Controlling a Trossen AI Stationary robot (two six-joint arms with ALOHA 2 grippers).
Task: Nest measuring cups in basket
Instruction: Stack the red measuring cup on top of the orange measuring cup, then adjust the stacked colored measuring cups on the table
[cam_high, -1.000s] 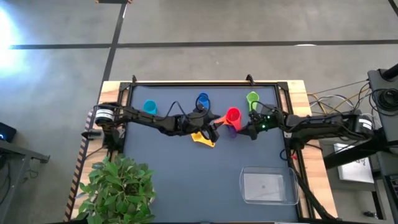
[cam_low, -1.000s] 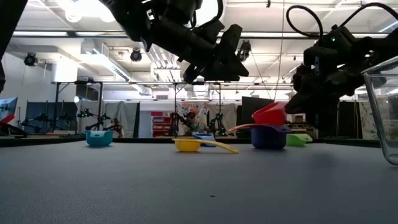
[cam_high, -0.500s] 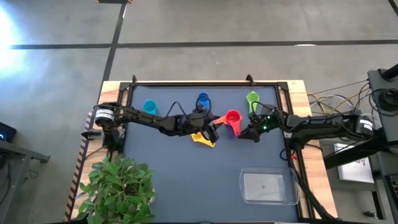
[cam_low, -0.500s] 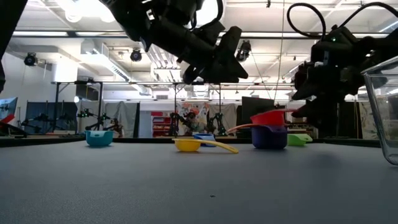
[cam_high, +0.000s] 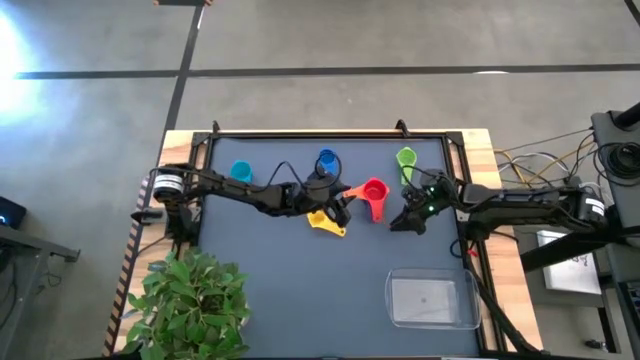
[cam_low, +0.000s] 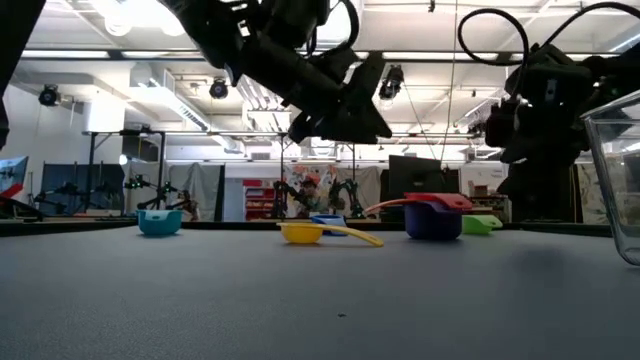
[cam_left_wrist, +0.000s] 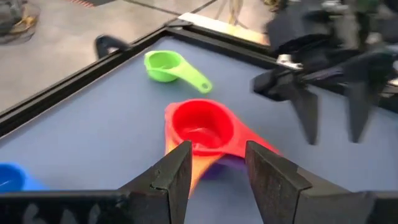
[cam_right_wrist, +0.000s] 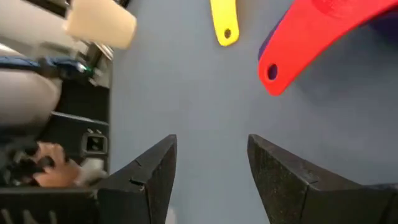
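The red cup (cam_high: 375, 189) sits level in the purple cup (cam_low: 432, 222), with an orange handle (cam_high: 352, 191) sticking out of the stack toward the left. The yellow cup (cam_high: 325, 222), blue cup (cam_high: 326, 160), teal cup (cam_high: 240, 172) and green cup (cam_high: 405, 158) rest apart on the mat. The clear basket (cam_high: 432, 300) stands near the right front corner. My left gripper (cam_left_wrist: 217, 168) hangs open above the mat, just left of the stack. My right gripper (cam_right_wrist: 211, 168) is open, raised, just right of the red handle (cam_right_wrist: 298, 43).
A raised black frame (cam_high: 320, 133) borders the dark mat. A potted plant (cam_high: 190, 300) stands at the near left corner. Cables (cam_high: 520, 160) lie off the table's right side. Bare mat stretches between the cups and the basket.
My right gripper has let go of the red cup and drawn back toward the table's right and near edge. The red cup, tilted and raised a second ago, has settled level into the purple cup.
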